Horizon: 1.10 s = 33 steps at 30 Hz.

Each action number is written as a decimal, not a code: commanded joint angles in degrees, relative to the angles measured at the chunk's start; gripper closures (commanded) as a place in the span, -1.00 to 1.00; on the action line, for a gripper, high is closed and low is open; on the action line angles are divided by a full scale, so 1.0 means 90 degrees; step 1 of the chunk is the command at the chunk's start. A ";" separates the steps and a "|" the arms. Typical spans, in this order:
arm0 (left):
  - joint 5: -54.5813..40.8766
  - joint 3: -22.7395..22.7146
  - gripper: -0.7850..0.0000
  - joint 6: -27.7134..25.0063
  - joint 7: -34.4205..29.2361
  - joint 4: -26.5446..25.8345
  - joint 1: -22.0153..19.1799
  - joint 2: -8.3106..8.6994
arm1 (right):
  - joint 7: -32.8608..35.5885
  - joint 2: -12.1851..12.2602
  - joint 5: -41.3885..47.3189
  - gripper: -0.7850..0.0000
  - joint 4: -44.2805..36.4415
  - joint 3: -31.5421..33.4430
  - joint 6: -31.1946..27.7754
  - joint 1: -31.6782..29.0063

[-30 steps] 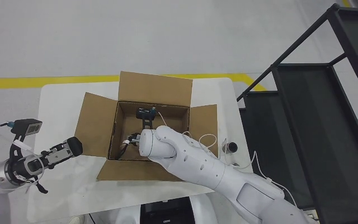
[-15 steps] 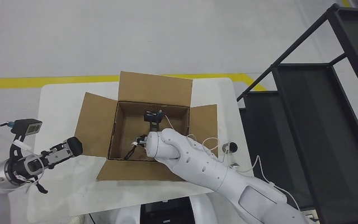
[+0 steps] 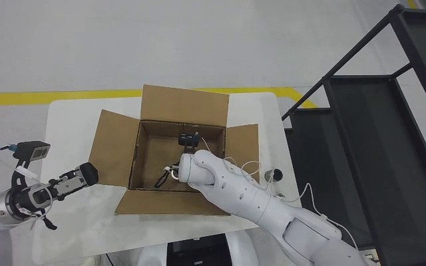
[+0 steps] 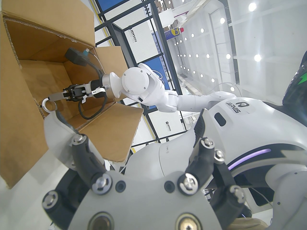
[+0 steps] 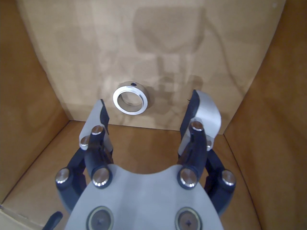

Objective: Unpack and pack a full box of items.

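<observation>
An open cardboard box (image 3: 118, 147) stands mid-table with its flaps spread. My right gripper (image 5: 150, 111) is down inside the box (image 5: 36, 84), open, just above the floor. A silver metal ring (image 5: 130, 98) lies flat on the box floor just beyond the fingertips, close to one finger and touching neither. The left wrist view has that same ring (image 4: 49, 105) at the tip of the right gripper (image 4: 58, 95). My left gripper (image 3: 83, 175) hovers over the table left of the box, open and holding nothing (image 4: 127, 120).
A small black cylinder (image 3: 274, 175) and a white cable lie on the table right of the box. A black metal shelf rack (image 3: 373, 133) stands to the right of the table. A yellow floor line (image 3: 66, 97) runs behind.
My right arm has shifted toward the box's right side, its wrist moving right and slightly nearer. The left arm has stayed still.
</observation>
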 commanded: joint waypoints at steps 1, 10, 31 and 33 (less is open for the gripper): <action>0.0000 0.0000 -1.00 0.0000 0.0000 0.0000 0.0000 0.0000 | -0.0002 -0.0016 -0.0046 -0.44 0.0083 -0.0072 0.0002 0.0015; 0.0000 0.0000 -1.00 0.0000 0.0000 0.0000 0.0000 0.0000 | -0.0118 -0.0135 0.0007 0.00 0.0364 -0.0211 0.0118 0.0102; 0.0000 0.0000 -1.00 0.0000 0.0000 0.0000 0.0000 0.0000 | -0.0237 -0.0585 0.0225 1.00 0.1190 -0.0563 -0.0102 0.0429; 0.0000 0.0000 -1.00 0.0000 0.0000 0.0000 0.0000 0.0000 | -0.0258 -0.0613 0.0243 1.00 0.1243 -0.0562 -0.0139 0.0441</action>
